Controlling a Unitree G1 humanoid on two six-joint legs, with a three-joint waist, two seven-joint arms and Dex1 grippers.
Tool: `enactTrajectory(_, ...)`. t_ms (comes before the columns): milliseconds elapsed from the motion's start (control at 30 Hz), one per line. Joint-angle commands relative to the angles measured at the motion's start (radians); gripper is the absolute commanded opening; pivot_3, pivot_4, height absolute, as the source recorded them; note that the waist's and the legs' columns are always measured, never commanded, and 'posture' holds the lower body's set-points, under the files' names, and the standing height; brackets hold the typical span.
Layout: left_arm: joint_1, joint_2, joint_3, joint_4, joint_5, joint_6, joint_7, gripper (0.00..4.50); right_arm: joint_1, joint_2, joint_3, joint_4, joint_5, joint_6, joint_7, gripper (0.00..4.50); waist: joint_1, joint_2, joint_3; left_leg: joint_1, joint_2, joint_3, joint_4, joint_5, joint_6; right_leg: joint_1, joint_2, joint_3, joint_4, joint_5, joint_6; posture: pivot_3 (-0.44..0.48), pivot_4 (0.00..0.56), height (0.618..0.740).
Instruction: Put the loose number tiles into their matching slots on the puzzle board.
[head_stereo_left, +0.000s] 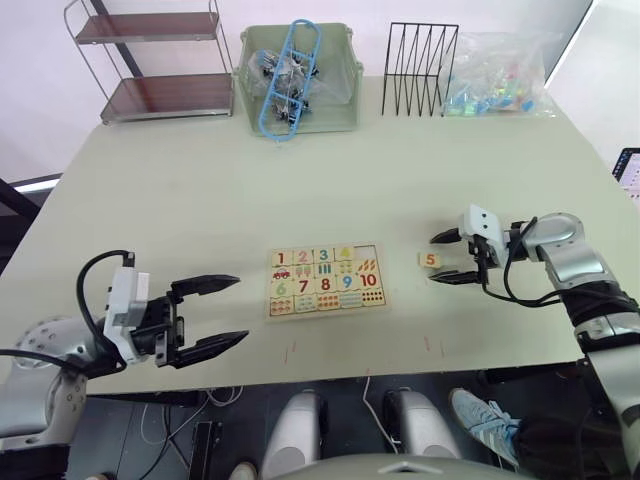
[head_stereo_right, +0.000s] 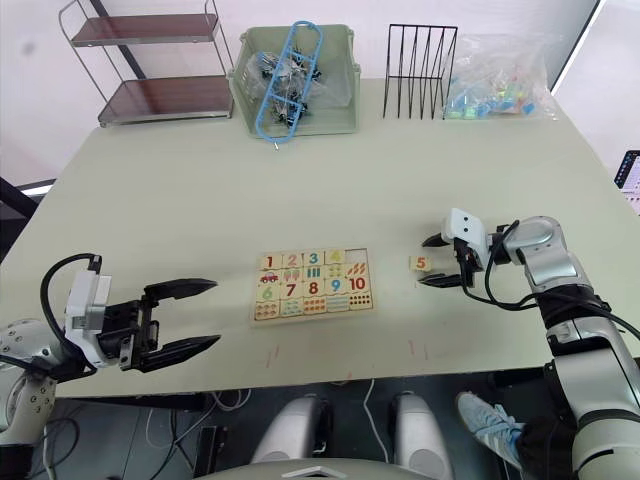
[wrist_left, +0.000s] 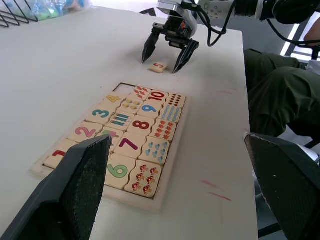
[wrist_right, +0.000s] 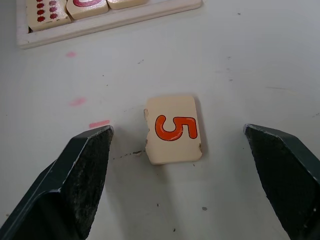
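— From the head views?
— Saw the flat rectangular pale-wood puzzle board (head_stereo_left: 324, 281) lying near the front edge of the pale green surface (head_stereo_left: 200, 190), numerals 1 to 4 seated in the top row, 6 to 10 below. Found the slot at the right end of the top row (head_stereo_left: 368, 251) empty. Spotted one small square pale-wood tile with an orange 5 (head_stereo_left: 430, 260) lying apart, just right of the board. Noted the right claw (head_stereo_left: 450, 258) straddling that tile, black fingers spread wide, gripping nothing. Noted the left claw (head_stereo_left: 222, 314) left of the board, equally wide open, empty.
— Far edge?
— Counted a two-tier wire shelf (head_stereo_left: 160, 60), a green bin with a blue plastic hanger (head_stereo_left: 292, 80), a black wire rack (head_stereo_left: 420, 68), a clear bag of colourful pieces (head_stereo_left: 500, 80).
— Left wrist view?
— Looked across the board towards the 5 tile (wrist_left: 159, 66), flat between the right claw's tips (wrist_left: 182, 59), untouched.
— Right wrist view?
— Showed the 5 tile (wrist_right: 173, 129) flat on the surface between both pads (wrist_right: 82, 175), clear gaps on each side, the board's corner (wrist_right: 105, 17) beyond.
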Motion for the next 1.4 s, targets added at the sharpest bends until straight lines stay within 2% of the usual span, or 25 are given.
enactTrajectory(33, 0.007, 0.007, 0.029, 0.01, -0.011, -0.025, -0.015, 4.5, -0.01, -0.004, -0.015, 0.001, -0.002, 0.004, -0.003, 4.15, 0.0, 0.0, 0.0, 0.0, 0.0, 0.0, 0.0, 0.0, 0.0, 0.0, 0.0, 0.0, 0.0, 0.0, 0.0, 0.0, 0.15, 0.74)
enactTrajectory(100, 0.009, 0.007, 0.028, 0.015, -0.011, -0.03, -0.018, 4.5, -0.009, -0.002, -0.013, 0.002, -0.005, -0.001, -0.006, 3.7, 0.0, 0.0, 0.0, 0.0, 0.0, 0.0, 0.0, 0.0, 0.0, 0.0, 0.0, 0.0, 0.0, 0.0, 0.0, 0.0, 0.15, 0.74)
enactTrajectory(233, 0.011, 0.01, 0.031, 0.037, -0.009, -0.047, -0.032, 4.5, -0.003, -0.004, -0.01, 0.0, -0.01, -0.004, -0.013, 1.79, 0.0, 0.0, 0.0, 0.0, 0.0, 0.0, 0.0, 0.0, 0.0, 0.0, 0.0, 0.0, 0.0, 0.0, 0.0, 0.0, 0.15, 0.74)
enactTrajectory(267, 0.012, 0.01, 0.033, 0.045, -0.008, -0.052, -0.037, 4.5, -0.001, -0.005, -0.011, -0.003, -0.01, -0.001, -0.012, 1.17, 0.0, 0.0, 0.0, 0.0, 0.0, 0.0, 0.0, 0.0, 0.0, 0.0, 0.0, 0.0, 0.0, 0.0, 0.0, 0.0, 0.15, 0.74)
enactTrajectory(300, 0.014, 0.011, 0.034, 0.052, -0.007, -0.057, -0.042, 4.5, 0.002, -0.006, -0.011, -0.006, -0.01, 0.0, -0.012, 0.86, 0.0, 0.0, 0.0, 0.0, 0.0, 0.0, 0.0, 0.0, 0.0, 0.0, 0.0, 0.0, 0.0, 0.0, 0.0, 0.0, 0.15, 0.74)
enactTrajectory(533, 0.021, 0.008, 0.031, 0.083, -0.001, -0.087, -0.061, 4.5, 0.018, -0.014, -0.019, -0.098, 0.024, 0.05, 0.018, 0.87, 0.0, 0.0, 0.0, 0.0, 0.0, 0.0, 0.0, 0.0, 0.0, 0.0, 0.0, 0.0, 0.0, 0.0, 0.0, 0.0, 0.15, 0.74)
enactTrajectory(700, 0.023, 0.006, 0.031, 0.099, 0.0, -0.105, -0.067, 4.5, 0.014, -0.023, 0.004, -0.202, -0.015, 0.145, -0.022, 0.87, -0.001, 0.0, 0.0, 0.0, 0.0, 0.0, 0.0, 0.0, 0.0, -0.001, 0.0, 0.0, 0.0, 0.0, 0.0, 0.0, 0.15, 0.74)
enactTrajectory(933, 0.037, -0.007, 0.051, 0.122, -0.005, -0.14, -0.065, 4.5, -0.008, -0.012, 0.048, -0.445, -0.064, 0.364, -0.094, 0.87, 0.0, 0.001, 0.0, -0.001, 0.001, 0.0, 0.0, 0.0, 0.0, -0.002, 0.0, 0.0, 0.0, 0.0, 0.0, 0.0, 0.15, 0.74)
enactTrajectory(1133, 0.045, -0.031, 0.057, 0.119, -0.012, -0.15, -0.054, 4.5, -0.084, -0.005, 0.108, -0.537, -0.068, 0.537, -0.081, 0.87, 0.0, 0.001, 0.0, -0.002, 0.0, 0.0, 0.0, 0.0, 0.0, -0.003, -0.001, 0.0, 0.0, -0.002, -0.004, 0.0, 0.15, 0.74)
enactTrajectory(1400, 0.07, -0.062, 0.072, 0.112, -0.005, -0.177, -0.027, 4.5, -0.229, 0.041, 0.239, -0.551, -0.098, 0.694, -0.054, 0.87, -0.003, 0.001, 0.0, -0.003, 0.001, 0.0, 0.0, 0.0, 0.0, -0.004, -0.001, -0.002, 0.0, -0.001, -0.004, 0.0, 0.15, 0.74)
